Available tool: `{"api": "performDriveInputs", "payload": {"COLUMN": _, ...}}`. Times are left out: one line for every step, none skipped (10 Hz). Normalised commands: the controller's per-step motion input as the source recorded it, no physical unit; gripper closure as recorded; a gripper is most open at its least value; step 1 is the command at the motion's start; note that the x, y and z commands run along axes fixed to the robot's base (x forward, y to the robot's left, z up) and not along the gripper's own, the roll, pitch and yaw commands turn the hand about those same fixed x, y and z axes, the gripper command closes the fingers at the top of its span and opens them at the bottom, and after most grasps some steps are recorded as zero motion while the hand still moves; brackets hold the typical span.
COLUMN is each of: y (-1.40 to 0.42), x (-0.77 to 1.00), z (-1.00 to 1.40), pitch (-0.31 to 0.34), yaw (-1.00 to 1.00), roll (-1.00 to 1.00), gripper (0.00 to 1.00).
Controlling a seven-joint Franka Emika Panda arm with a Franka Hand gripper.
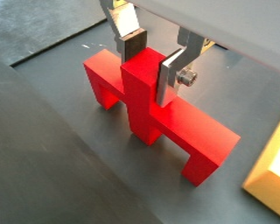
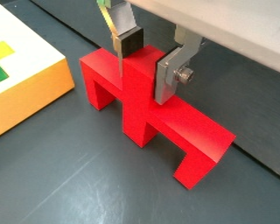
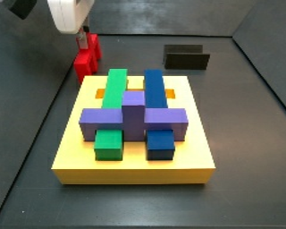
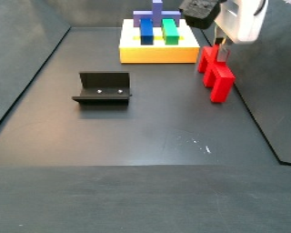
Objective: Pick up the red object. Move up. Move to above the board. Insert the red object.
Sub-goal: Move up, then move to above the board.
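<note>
1. The hand (image 1: 154, 59) is low over the red object (image 1: 154, 114); its two silver fingers (image 1: 175, 72) straddle the raised central stub, one on each side.
2. In both wrist views the dark pads sit at or against the stub's side faces, so the hand is narrowed onto the red object (image 2: 149, 109). Whether it presses firmly cannot be told.
3. The red object stands directly under the hand on the dark counter (image 2: 73, 184), its two bar ends reaching out to either side of the fingers (image 2: 171, 74). The legs of the piece appear to rest on the counter; no gap under them can be made out.
4. The board (image 2: 20, 83), a thick yellow slab, lies close beside the hand (image 2: 149, 54), with a narrow strip of bare counter between its edge and the red object.
5. In a side view the board (image 3: 133, 161) carries green (image 3: 110, 98), blue (image 3: 155, 98) and purple (image 3: 133, 116) blocks, and the red object (image 3: 86, 59) sits just past one of its corners, under the white hand (image 3: 81, 34).
6. The fixture (image 4: 103, 87), a dark L-shaped bracket, stands well apart from the hand (image 4: 218, 41), across open counter (image 4: 135, 146) from the red object (image 4: 216, 73).
7. In that side view the board (image 4: 158, 53) lies just beyond the hand.
</note>
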Motion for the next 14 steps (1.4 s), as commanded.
{"api": "performDriveInputs", "payload": {"y": -0.09, "x": 0.07, "z": 0.85, "pitch": -0.011, "yaw": 0.01, "roll": -0.01, "gripper": 1.00}}
{"api": "performDriveInputs", "payload": {"y": -0.09, "x": 0.00, "z": 0.64, "pitch": 0.060, "yaw": 0.03, "roll": -0.03, "gripper": 1.00}}
{"api": "performDriveInputs", "payload": {"y": -0.07, "x": 0.00, "z": 0.46, "pitch": 0.061, "yaw": 0.02, "roll": -0.05, "gripper": 1.00}}
{"api": "performDriveInputs", "payload": {"y": 0.00, "x": 0.00, "z": 1.40, "pitch": 0.000, "yaw": 0.00, "roll": 0.00, "gripper": 1.00}}
{"api": "performDriveInputs", "payload": {"y": 0.01, "x": -0.02, "z": 1.40, "pitch": 0.033, "yaw": 0.00, "roll": -0.01, "gripper": 1.00}}
{"api": "performDriveInputs", "payload": {"y": -0.01, "x": -0.08, "z": 1.40, "pitch": 0.033, "yaw": -0.01, "roll": -0.04, "gripper": 1.00}}
{"api": "performDriveInputs", "payload": {"y": 0.00, "x": -0.07, "z": 1.40, "pitch": 0.004, "yaw": -0.01, "roll": -0.06, "gripper": 1.00}}
{"api": "performDriveInputs", "payload": {"y": 0.01, "x": 0.02, "z": 1.40, "pitch": 0.037, "yaw": -0.01, "roll": -0.05, "gripper": 1.00}}
{"api": "performDriveInputs", "payload": {"y": 0.00, "x": 0.05, "z": 0.44, "pitch": 0.123, "yaw": -0.01, "roll": -0.05, "gripper": 1.00}}
{"api": "performDriveInputs", "payload": {"y": 0.00, "x": 0.06, "z": 0.18, "pitch": 0.116, "yaw": -0.01, "roll": -0.06, "gripper": 1.00}}
{"api": "performDriveInputs", "payload": {"y": -1.40, "x": 1.03, "z": 0.23, "pitch": 0.047, "yaw": 1.00, "roll": -0.03, "gripper": 1.00}}
{"api": "performDriveInputs", "payload": {"y": -1.40, "x": 1.03, "z": 0.23, "pitch": 0.050, "yaw": 1.00, "roll": -0.01, "gripper": 1.00}}
{"api": "performDriveInputs", "payload": {"y": -1.40, "x": 1.09, "z": 0.21, "pitch": 0.063, "yaw": 1.00, "roll": -0.01, "gripper": 1.00}}
{"api": "performDriveInputs", "payload": {"y": -1.40, "x": 1.14, "z": 0.24, "pitch": 0.066, "yaw": 1.00, "roll": -0.02, "gripper": 1.00}}
